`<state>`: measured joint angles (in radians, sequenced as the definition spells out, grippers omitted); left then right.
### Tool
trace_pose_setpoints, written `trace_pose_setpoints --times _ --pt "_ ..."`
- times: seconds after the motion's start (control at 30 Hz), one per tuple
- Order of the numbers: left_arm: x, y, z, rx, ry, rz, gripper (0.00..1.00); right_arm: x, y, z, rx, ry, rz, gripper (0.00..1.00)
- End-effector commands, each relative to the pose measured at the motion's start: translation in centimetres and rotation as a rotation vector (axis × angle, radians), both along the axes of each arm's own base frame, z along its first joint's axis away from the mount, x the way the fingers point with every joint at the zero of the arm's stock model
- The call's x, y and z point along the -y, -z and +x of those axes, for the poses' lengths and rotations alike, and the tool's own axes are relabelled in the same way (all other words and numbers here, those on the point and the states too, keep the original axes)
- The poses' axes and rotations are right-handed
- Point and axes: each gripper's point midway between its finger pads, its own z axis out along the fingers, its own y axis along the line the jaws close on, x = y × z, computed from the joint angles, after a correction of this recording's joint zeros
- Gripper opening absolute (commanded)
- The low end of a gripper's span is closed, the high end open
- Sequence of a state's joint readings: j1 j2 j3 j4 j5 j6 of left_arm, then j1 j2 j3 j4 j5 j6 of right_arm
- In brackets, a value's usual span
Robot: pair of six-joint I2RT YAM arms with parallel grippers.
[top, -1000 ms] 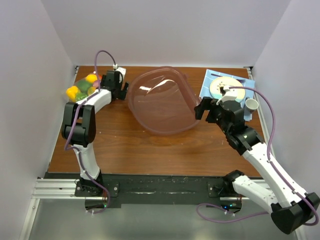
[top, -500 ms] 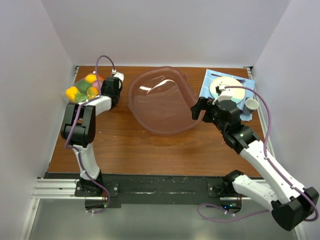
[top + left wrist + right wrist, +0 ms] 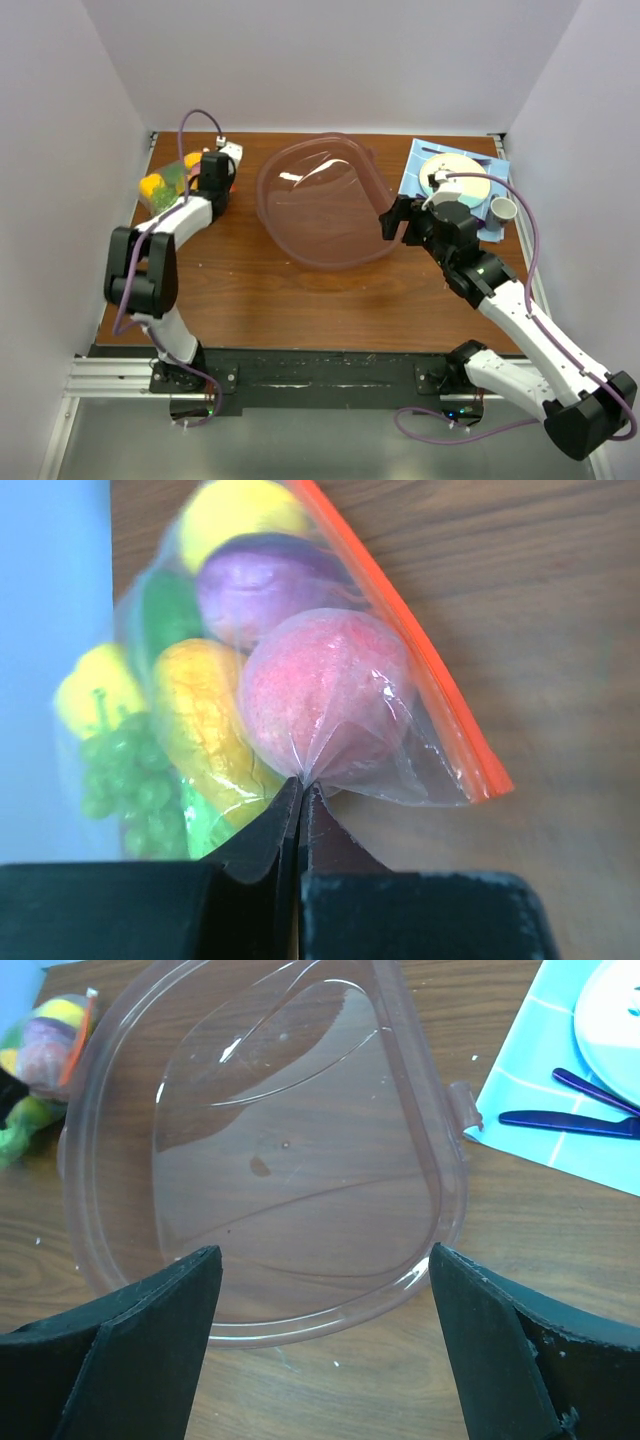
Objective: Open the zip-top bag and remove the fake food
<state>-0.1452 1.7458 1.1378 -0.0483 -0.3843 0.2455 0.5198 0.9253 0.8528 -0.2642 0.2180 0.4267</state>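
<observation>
Near the desk's [image 3: 250, 290] ten-o'clock wall [image 3: 50, 580], the left end effector [image 3: 300, 795] pinched the bag [image 3: 430, 750]; the bowl [image 3: 263, 200] lay before the spread right end effector [image 3: 322, 1255].

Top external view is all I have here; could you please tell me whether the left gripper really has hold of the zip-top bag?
Observer: Yes. The left wrist view shows the left gripper shut, pinching a fold of the zip-top bag film just below a pink peach.
Operator: Thank you. Is the zip closed?
Observer: The orange-red zip strip runs down the bag's right side, and I see no gap along it.
Operator: And the right gripper?
Observer: The right wrist view shows the right gripper open, fingers wide apart over the clear bowl, holding nothing.
</observation>
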Motion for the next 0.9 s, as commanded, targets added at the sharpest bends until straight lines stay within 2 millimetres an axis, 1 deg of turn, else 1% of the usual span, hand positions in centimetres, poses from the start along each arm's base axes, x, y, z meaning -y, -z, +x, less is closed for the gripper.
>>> trace_pose_setpoints --times 0.0,0.03,0.07,0.1,0.13,0.17,0.2,0.23,0.27,0.3,0.33,0.37,0.4,0.43,0.47,0.5,0.53,0.57,0.6,0.63,0.67,0.7,0.73,0.77,0.8,0.83,0.87 --pt "2.0 -4.0 -4.6 -0.008 0.125 -0.107 0.0 -1.0 -1.8 0.5 0.05 -0.019 0.037 0.87" --pt "2.8 -4.3 -5.6 -0.021 0.18 -0.131 0.0 -1.1 -2.0 0.5 0.054 -0.023 0.039 0.87" --pt "2.9 -5.5 -7.4 -0.022 0.206 -0.137 0.0 -1.2 -1.9 0.5 0.053 -0.026 0.036 0.86" --pt "3.0 -5.2 -8.8 -0.043 0.226 -0.14 0.0 -1.3 -2.1 0.5 0.057 -0.03 0.039 0.86" --pt "3.1 -5.5 -9.8 -0.051 0.263 -0.136 0.0 -1.6 -2.2 0.4 0.058 -0.043 0.043 0.86" --pt "2.9 -6.7 -11.7 -0.047 0.276 -0.132 0.0 -1.8 -2.3 0.6 0.063 -0.049 0.048 0.86" --pt "2.7 -6.6 -12.9 -0.061 0.287 -0.126 0.0 -2.2 -2.2 0.6 0.061 -0.063 0.049 0.86" --pt "2.6 -7.3 -13.8 -0.059 0.316 -0.116 0.0 -2.7 -2.2 0.6 0.062 -0.077 0.05 0.86" --pt "2.4 -8.3 -15.5 -0.055 0.334 -0.109 0.0 -3.2 -2.5 0.7 0.076 -0.097 0.056 0.86" --pt "2.3 -9.0 -16.3 -0.045 0.346 -0.098 0.0 -3.8 -2.1 0.9 0.069 -0.112 0.048 0.86" --pt "2.2 -10.0 -16.8 -0.028 0.369 -0.077 0.0 -4.7 -2.4 0.8 0.078 -0.14 0.048 0.86" --pt "2.0 -11.1 -18.1 -0.014 0.374 -0.068 0.0 -5.4 -2.7 0.9 0.094 -0.17 0.044 0.86" --pt "2.0 -12.6 -18.4 0.018 0.387 -0.056 0.0 -6.2 -2.9 0.9 0.099 -0.196 0.039 0.86" --pt "1.9 -13.6 -18.8 0.031 0.402 -0.044 0.0 -7.8 -3.0 0.6 0.102 -0.242 0.032 0.87" --pt "1.8 -14.1 -19.7 0.024 0.407 -0.037 0.0 -8.8 -3.3 0.6 0.127 -0.279 0.017 0.88" --pt "1.8 -15.9 -19.8 0.056 0.41 -0.03 0.0 -9.8 -3.6 0.3 0.141 -0.314 0.012 0.88" --pt "2.3 -16.5 -20.2 0.06 0.442 -0.039 0.0 -11.6 -3.9 -0.4 0.151 -0.366 0.005 0.88" --pt "2.4 -16.4 -20.9 0.028 0.457 -0.045 0.0 -12.5 -4.4 -0.7 0.18 -0.402 -0.005 0.88" --pt "2.7 -17.8 -21.2 0.045 0.479 -0.047 0.0 -13.7 -4.9 -1.5 0.199 -0.455 0.004 0.88" --pt "3.4 -18.2 -21.6 0.04 0.52 -0.062 0.0 -15.2 -4.9 -2.9 0.202 -0.518 0.003 0.89" --pt "3.6 -18.2 -22.3 0.022 0.535 -0.072 0.0 -16.4 -6.3 -3.5 0.264 -0.561 0.02 0.89" --pt "3.9 -19.1 -22.5 0.039 0.552 -0.076 0.0 -17.2 -6.8 -4.3 0.29 -0.594 0.025 0.89" --pt "4.3 -19.3 -22.7 0.039 0.569 -0.092 0.0 -18.8 -7.4 -6.2 0.317 -0.656 0.031 0.91" --pt "4.4 -19.4 -22.9 0.029 0.574 -0.1 0.0 -19.7 -8.0 -7.1 0.359 -0.69 0.015 0.91" --pt "4.5 -19.9 -23.0 0.037 0.58 -0.106 0.0 -20.4 -8.2 -8.0 0.382 -0.721 0.006 0.91" --pt "4.9 -19.8 -23.4 0.019 0.598 -0.125 0.0 -21.7 -8.6 -9.8 0.408 -0.766 0.002 0.91" --pt "5.2 -19.6 -23.4 0.006 0.613 -0.133 0.0 -22.5 -8.6 -10.4 0.44 -0.793 -0.028 0.91"
